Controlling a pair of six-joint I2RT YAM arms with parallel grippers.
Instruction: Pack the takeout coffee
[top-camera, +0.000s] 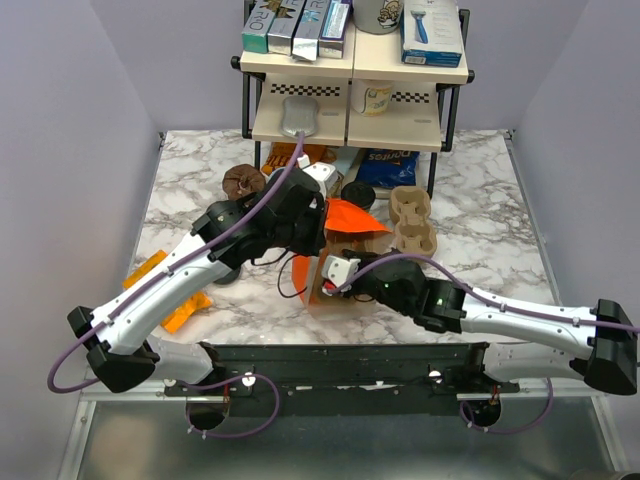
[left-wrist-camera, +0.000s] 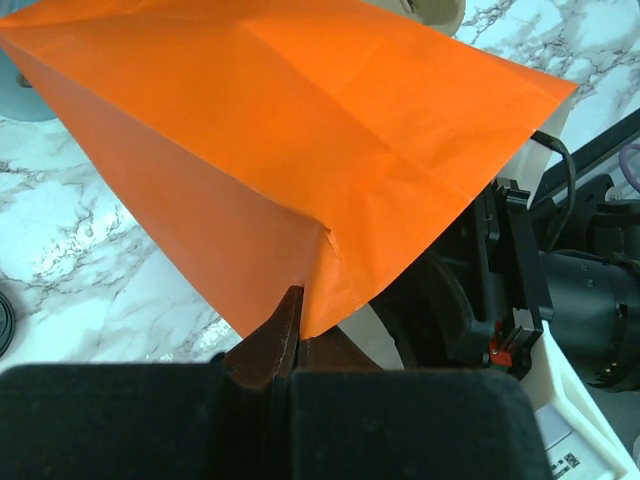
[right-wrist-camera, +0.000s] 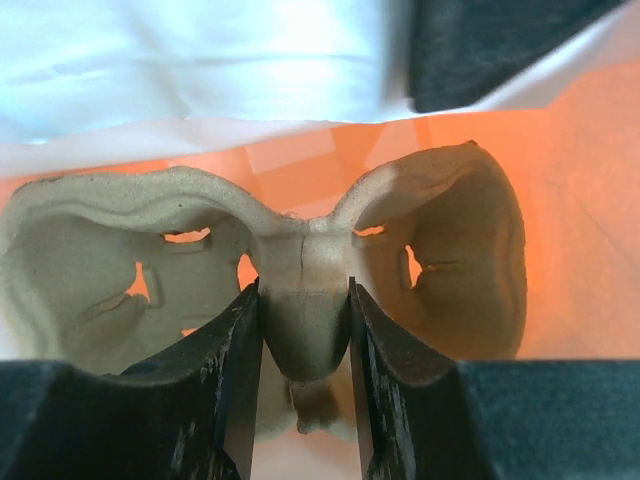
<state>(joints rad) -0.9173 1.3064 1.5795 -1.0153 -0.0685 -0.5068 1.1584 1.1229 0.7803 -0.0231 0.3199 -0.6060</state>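
Note:
An orange paper bag (top-camera: 352, 215) lies at the table's middle. My left gripper (top-camera: 318, 215) is shut on the bag's edge, and the left wrist view shows the fingertips (left-wrist-camera: 285, 325) pinching the orange paper (left-wrist-camera: 300, 120). My right gripper (top-camera: 335, 272) is shut on the centre post of a brown pulp cup carrier (right-wrist-camera: 300, 270), which sits in the bag's mouth with orange paper (right-wrist-camera: 560, 220) behind it. A small dark cup with a black lid (top-camera: 357, 191), likely the takeout coffee, stands behind the bag, apart from both grippers.
A second pulp carrier (top-camera: 412, 218) lies right of the bag. A black-and-cream shelf rack (top-camera: 355, 95) stands at the back, with a blue snack bag (top-camera: 390, 165) under it. A brown round item (top-camera: 243, 180) sits back left. Orange packets (top-camera: 185, 305) lie front left.

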